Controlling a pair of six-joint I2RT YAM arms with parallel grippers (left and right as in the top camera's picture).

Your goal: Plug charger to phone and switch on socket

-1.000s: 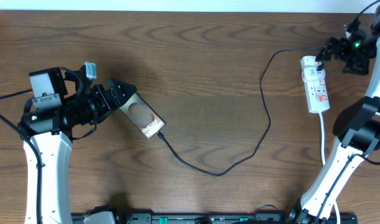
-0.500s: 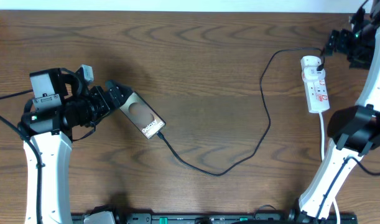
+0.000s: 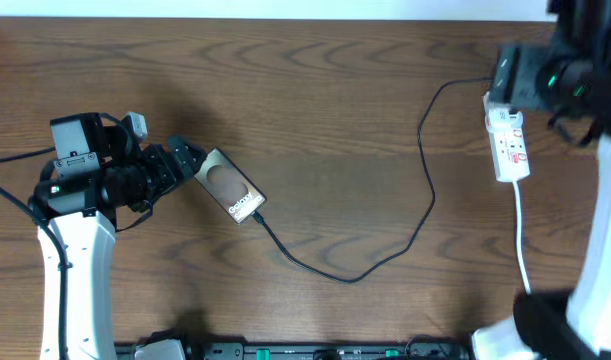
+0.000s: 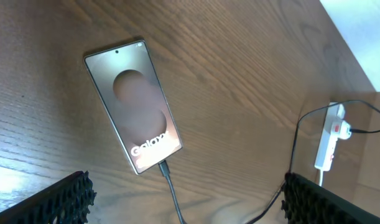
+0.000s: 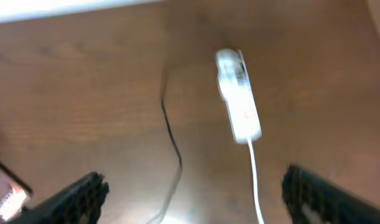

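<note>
The phone (image 3: 230,187) lies flat on the table, brown face up; it also shows in the left wrist view (image 4: 132,112). The charger (image 3: 357,279) has its connector tip in the phone's lower end (image 4: 165,168). Its thin black cable loops right and up to the far end of the socket (image 3: 510,145), a white power strip. My left gripper (image 3: 185,160) is open and empty, just left of the phone, with jaws wide apart (image 4: 190,205). My right gripper (image 5: 199,202) is open and empty, high above the blurred socket (image 5: 238,106). In the overhead view the right wrist (image 3: 550,80) covers the socket's far end.
The socket's white cord (image 3: 522,250) runs toward the table's front edge and also shows in the right wrist view (image 5: 255,180). The right arm's white link (image 3: 600,240) stands at the right edge. The left arm's base (image 3: 75,250) stands at the front left.
My right arm has lifted away from the socket's far end and now sits high, near the overhead camera. My left gripper has drawn back slightly left from the phone.
</note>
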